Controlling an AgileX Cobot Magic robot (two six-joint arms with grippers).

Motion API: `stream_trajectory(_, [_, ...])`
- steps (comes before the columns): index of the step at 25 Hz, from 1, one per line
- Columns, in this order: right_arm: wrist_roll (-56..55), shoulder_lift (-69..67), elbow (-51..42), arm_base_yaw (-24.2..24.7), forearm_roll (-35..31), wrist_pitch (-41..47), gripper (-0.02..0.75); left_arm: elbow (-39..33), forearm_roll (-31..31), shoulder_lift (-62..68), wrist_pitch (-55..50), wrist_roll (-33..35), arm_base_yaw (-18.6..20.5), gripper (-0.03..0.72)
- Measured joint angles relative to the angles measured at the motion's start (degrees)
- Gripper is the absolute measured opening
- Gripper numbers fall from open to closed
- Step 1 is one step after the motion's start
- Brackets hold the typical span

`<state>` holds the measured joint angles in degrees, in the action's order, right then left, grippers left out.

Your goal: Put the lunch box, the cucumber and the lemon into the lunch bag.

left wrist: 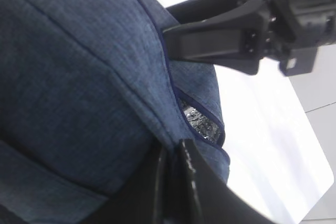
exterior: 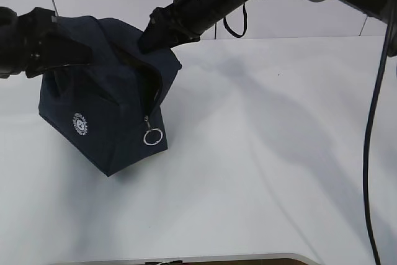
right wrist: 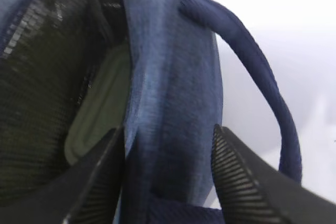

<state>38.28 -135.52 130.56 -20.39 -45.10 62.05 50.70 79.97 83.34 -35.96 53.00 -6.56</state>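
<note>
The left hand (left wrist: 173,153) is clenched on a fold of the lunch bag's (exterior: 105,116) navy fabric: in the left wrist view its two dark fingers (left wrist: 191,182) sit pressed together at the bottom edge with the cloth pinched between them, just below a slit where silvery lining shows. In the exterior view this hand comes in from the left and grips the bag's upper left side. The right hand (right wrist: 168,150) straddles the bag's upper rim from the far right side; its ribbed fingers (right wrist: 236,177) stand apart, one inside the opening and one outside, with the blue wall of the bag between them and close against the inner finger. They do not yet clamp the cloth. Just right of that hand one loop handle (right wrist: 262,93) arches up and over. Inside the bag, seen in the right wrist view, a pale sage-green lid of the lunch box (right wrist: 102,108) lies against the dark mesh-patterned lining. The cucumber and the lemon do not show in any view. The bag is tilted on the white table (exterior: 279,153), leaning on a lower corner on the table's left side, its mouth partly open toward the right hand. A round white logo (exterior: 80,123) faces the near left, and a silver ring pull (exterior: 152,136) hangs from the zipper down the near edge.
</note>
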Motion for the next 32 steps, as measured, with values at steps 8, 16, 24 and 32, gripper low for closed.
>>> stream_trajectory(8, [0.00,-0.06,0.00,0.00,0.00,1.75,0.225,0.00,0.00,0.00,0.00,0.56,0.00,0.002])
stream_trajectory(16, [3.13,1.13,0.00,0.00,0.44,6.76,0.031,0.00,0.00,0.00,-0.13,0.94,-0.12,0.002])
stream_trajectory(24, [-0.93,8.15,-2.37,-0.02,11.73,8.35,0.029,0.00,0.87,0.00,-0.37,3.24,-2.18,0.002])
stream_trajectory(32, [-2.64,16.42,-14.99,-0.02,15.49,4.32,0.028,2.54,2.49,0.17,4.11,6.67,-11.00,0.002])
